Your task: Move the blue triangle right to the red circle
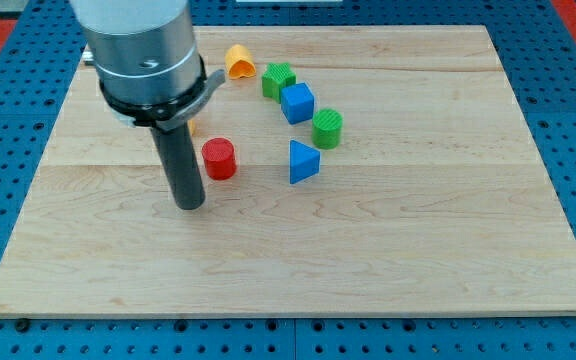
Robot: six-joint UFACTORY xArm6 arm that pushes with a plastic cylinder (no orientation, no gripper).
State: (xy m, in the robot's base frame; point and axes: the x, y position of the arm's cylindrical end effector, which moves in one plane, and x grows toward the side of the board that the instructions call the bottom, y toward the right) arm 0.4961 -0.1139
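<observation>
The blue triangle (303, 161) lies on the wooden board (368, 260) near the middle, a little to the view's right of the red circle (219, 158). A gap separates the two blocks. My tip (189, 205) rests on the board just to the view's left of and below the red circle, close to it but apart. The tip is well to the view's left of the blue triangle, with the red circle between them.
A blue cube (297, 103), a green cylinder (328, 128) and another green block (278, 79) sit above the triangle. An orange block (238, 62) lies near the view's top. Another orange block is mostly hidden behind the arm (148, 60).
</observation>
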